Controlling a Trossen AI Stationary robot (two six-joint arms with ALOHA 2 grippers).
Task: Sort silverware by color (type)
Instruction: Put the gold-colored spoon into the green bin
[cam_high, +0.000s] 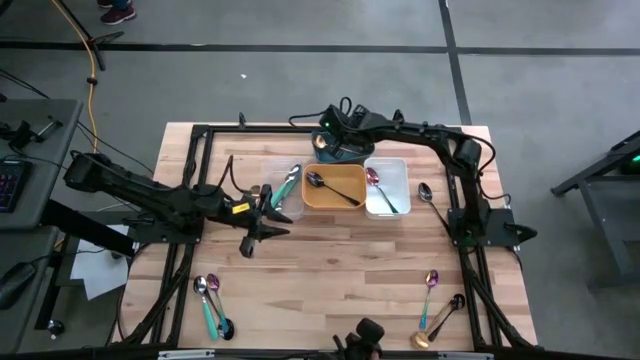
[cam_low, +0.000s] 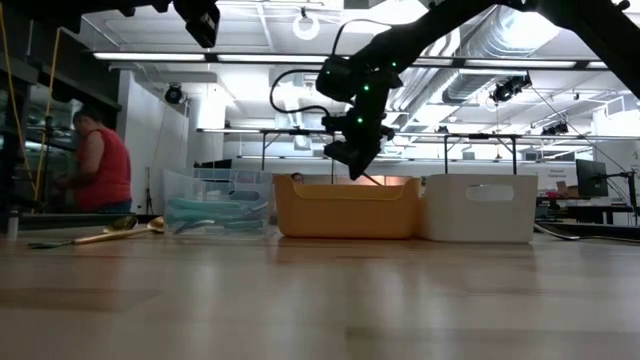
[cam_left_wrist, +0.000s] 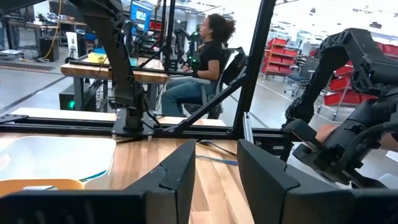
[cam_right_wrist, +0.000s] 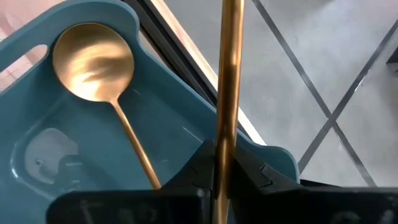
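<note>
My right gripper (cam_high: 331, 141) is at the table's far edge, over a teal tray (cam_right_wrist: 186, 93), and is shut on a gold utensil (cam_right_wrist: 229, 74). One gold spoon (cam_right_wrist: 93, 59) lies in that tray. My left gripper (cam_left_wrist: 214, 168) is open and holds nothing; it hovers just near of the clear tray (cam_high: 284, 192), which holds a teal-handled spoon (cam_high: 290, 183). A black spoon (cam_high: 335, 188) lies in the orange tray (cam_high: 352, 202) and a pink spoon (cam_high: 380, 190) in the white tray (cam_high: 400, 170). Other spoons lie loose on the table. My right gripper pinches the gold utensil's slim handle (cam_right_wrist: 227, 127) between its two fingers. The handle runs straight out past the fingertips and its far end leaves the picture. It is lifted clear, above the teal tray's corner. The low view shows the gripper (cam_low: 355, 150) slanting down.
A black spoon (cam_high: 425, 192) lies right of the white tray. Silver and teal-handled spoons (cam_high: 210, 300) lie at the near left; pink (cam_high: 431, 283), black (cam_high: 455, 302) and gold (cam_high: 424, 337) ones at the near right. A black frame (cam_high: 195, 135) borders the table. People show beyond it.
</note>
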